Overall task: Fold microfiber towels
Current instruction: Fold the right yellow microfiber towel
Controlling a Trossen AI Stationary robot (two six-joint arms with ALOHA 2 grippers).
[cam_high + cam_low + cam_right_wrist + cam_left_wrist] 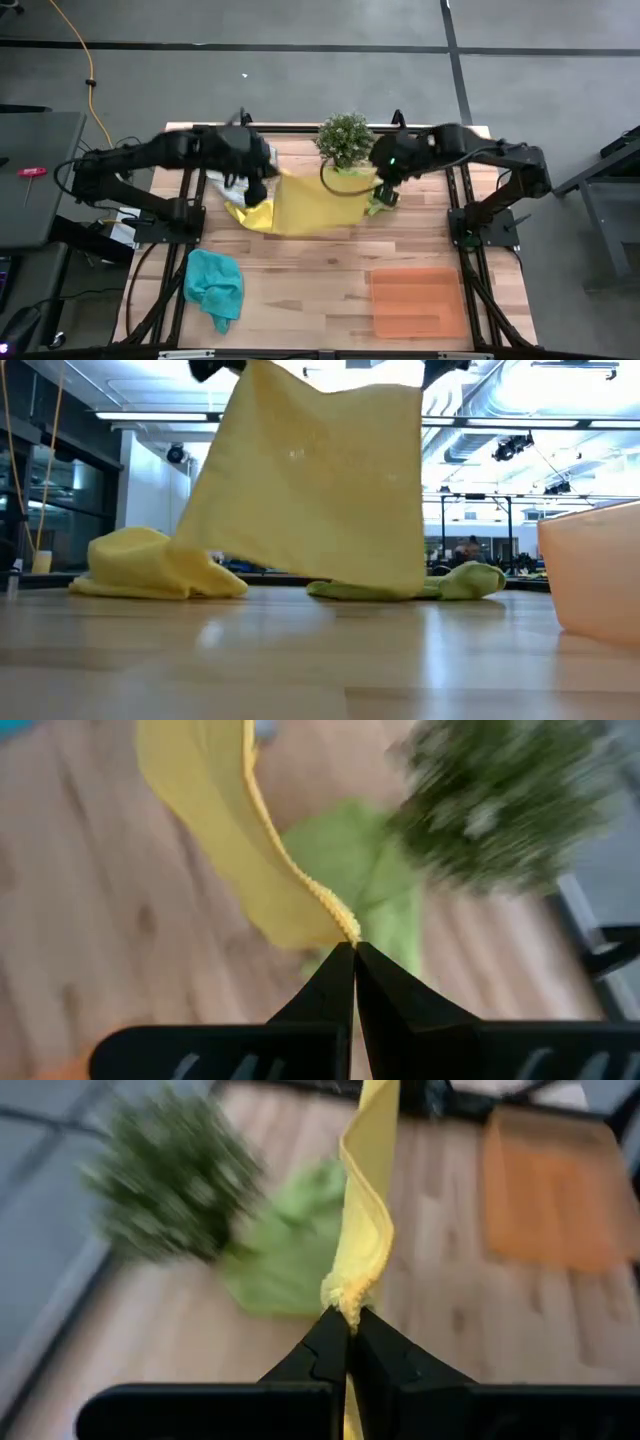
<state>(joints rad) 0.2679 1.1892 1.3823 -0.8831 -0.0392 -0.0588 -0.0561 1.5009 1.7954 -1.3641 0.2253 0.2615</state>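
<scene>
A yellow towel (305, 205) hangs spread out between my two grippers over the middle of the table; in the low view (320, 480) it is a wide sheet. My left gripper (258, 186) is shut on its left top corner. My right gripper (386, 192) is shut on its right top corner. A second yellow towel (245, 214) lies crumpled on the table below my left gripper. A lime green towel (381, 206) lies bunched below my right gripper. A teal towel (214, 286) lies crumpled at the near left. A light cloth (228, 186) shows partly under my left arm. My left gripper pinches a top corner of the yellow towel (345, 1300) between its two fingertips, coming from above. The hemmed edge runs from it toward my other gripper. The towel hangs below. My right gripper pinches the opposite top corner (345, 932) between its two fingertips, from above. The towel hangs below as a sheet, and its lower edge (385, 588) reaches down to the table by the lime green towel.
A small potted plant (346, 140) stands at the far edge, between the two arms and close behind the held towel. A flat orange tray (416, 300) lies at the near right; its wall shows in the low view (590, 570). Bare wood lies in the near middle.
</scene>
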